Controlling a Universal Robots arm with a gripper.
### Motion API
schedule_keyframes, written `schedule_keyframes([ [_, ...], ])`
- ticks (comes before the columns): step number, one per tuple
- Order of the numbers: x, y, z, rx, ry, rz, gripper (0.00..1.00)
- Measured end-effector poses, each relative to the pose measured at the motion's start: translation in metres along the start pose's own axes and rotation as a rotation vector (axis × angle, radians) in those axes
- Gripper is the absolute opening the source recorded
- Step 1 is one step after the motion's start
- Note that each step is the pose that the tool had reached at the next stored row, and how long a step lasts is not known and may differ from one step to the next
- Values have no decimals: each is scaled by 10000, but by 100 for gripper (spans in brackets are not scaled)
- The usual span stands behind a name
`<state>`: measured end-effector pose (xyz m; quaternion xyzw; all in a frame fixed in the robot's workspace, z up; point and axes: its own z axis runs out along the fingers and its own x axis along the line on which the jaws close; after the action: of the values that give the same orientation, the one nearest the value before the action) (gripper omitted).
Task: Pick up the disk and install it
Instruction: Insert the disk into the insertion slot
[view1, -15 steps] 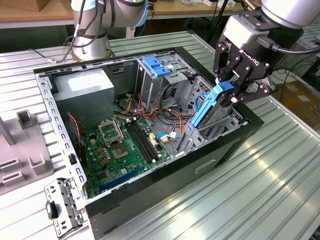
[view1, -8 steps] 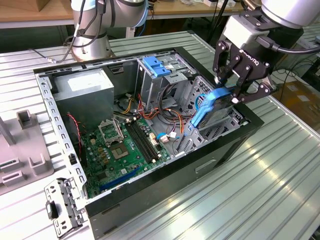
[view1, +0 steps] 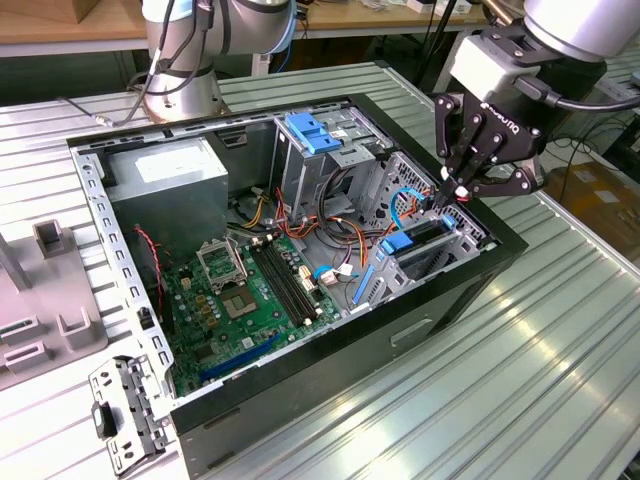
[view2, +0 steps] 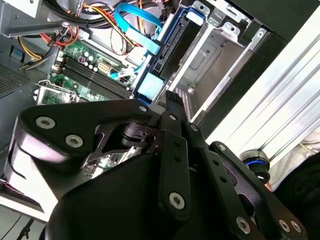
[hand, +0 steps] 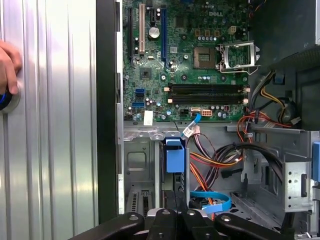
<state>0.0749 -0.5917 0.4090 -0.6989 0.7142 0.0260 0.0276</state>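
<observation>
The disk (view1: 424, 240) stands on edge in the drive bay at the case's front corner, on the exterior view's right; its blue carrier and blue tab show along the top. Both wrist views show that blue tab (view2: 149, 87) (hand: 175, 157) just beyond my fingertips. My gripper (view1: 453, 192) hangs over the bay's far end, its fingers drawn together, tips at the disk's upper edge. I cannot tell whether the tips pinch the carrier or merely rest against it.
The open computer case (view1: 350, 340) lies on a ribbed metal table. Inside are a green motherboard (view1: 250, 295), a grey power-supply box (view1: 170, 180), a cage with a blue latch (view1: 315, 135) and loose cables (view1: 320, 225). A person's hand (hand: 6, 62) rests on the table beside the case.
</observation>
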Motion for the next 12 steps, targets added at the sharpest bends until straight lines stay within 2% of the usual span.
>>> schedule_keyframes([
  [12,0,-88,27,0,-2,-1,11],
])
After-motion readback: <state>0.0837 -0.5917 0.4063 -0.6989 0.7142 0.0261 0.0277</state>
